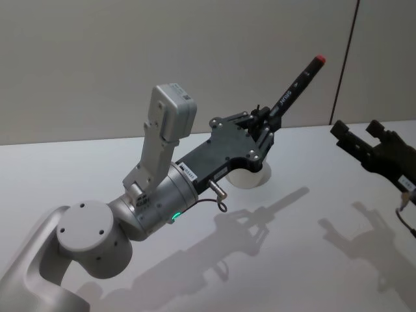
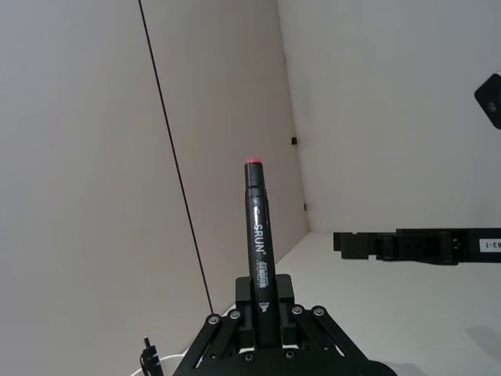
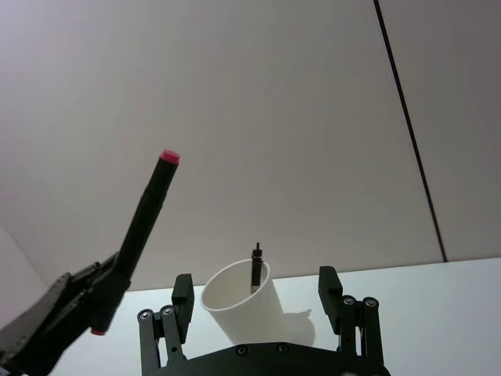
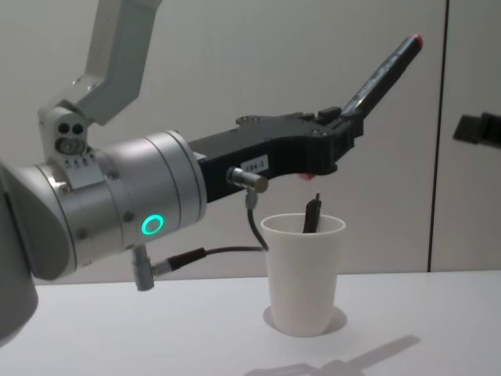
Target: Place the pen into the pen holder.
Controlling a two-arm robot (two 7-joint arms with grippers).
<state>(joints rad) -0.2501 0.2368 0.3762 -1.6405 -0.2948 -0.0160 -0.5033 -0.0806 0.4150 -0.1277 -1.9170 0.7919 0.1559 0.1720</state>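
Note:
The pen (image 1: 296, 88) is black with a red cap and white lettering. It is tilted, cap end up, with my left gripper (image 1: 265, 123) shut on its lower part. The left wrist view shows the pen (image 2: 258, 235) standing out from between the fingers. The pen holder (image 4: 304, 266), a white paper cup, stands upright on the table just below the left gripper (image 4: 333, 141); the pen (image 4: 383, 74) is above it and clear of its rim. My right gripper (image 1: 370, 146) hovers open to the right, empty, facing the cup (image 3: 239, 301).
A thin dark stick (image 4: 313, 213) pokes up out of the cup. The white table (image 1: 292, 260) spreads around the cup, with a plain wall behind it. In the head view the left arm's black hand covers most of the cup (image 1: 250, 179).

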